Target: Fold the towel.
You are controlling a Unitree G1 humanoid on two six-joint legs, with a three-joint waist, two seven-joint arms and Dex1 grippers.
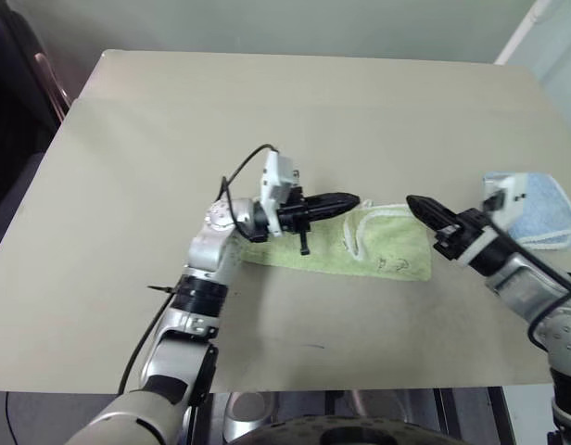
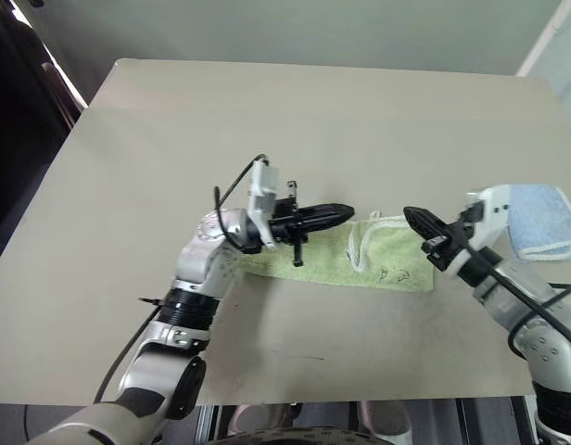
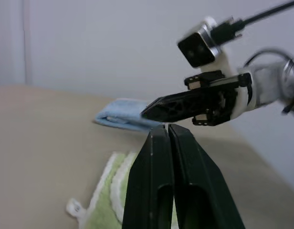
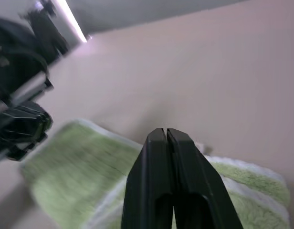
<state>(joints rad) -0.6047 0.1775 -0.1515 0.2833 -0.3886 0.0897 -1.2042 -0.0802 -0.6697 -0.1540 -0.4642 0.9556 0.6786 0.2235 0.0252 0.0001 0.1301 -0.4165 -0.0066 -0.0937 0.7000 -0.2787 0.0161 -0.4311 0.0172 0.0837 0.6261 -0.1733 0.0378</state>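
Note:
The lime-green towel [image 1: 383,248] lies folded into a long strip on the table, with its white-edged end bunched toward the right. My left gripper [image 1: 353,200] is shut and empty, held level above the towel's middle and pointing right. My right gripper [image 1: 412,201] is also shut and empty, just above the towel's right end, pointing left at the other. The two tips face each other with a small gap between them. In the left wrist view the towel's white loop tag [image 3: 74,207] shows to the left of my shut fingers [image 3: 152,181], with the right gripper [image 3: 154,110] just beyond them.
A folded pale blue cloth [image 1: 545,209] lies at the right edge of the beige table [image 1: 267,111], behind my right arm. A black cable loops over my left wrist. A dark chair stands off the table's far left corner.

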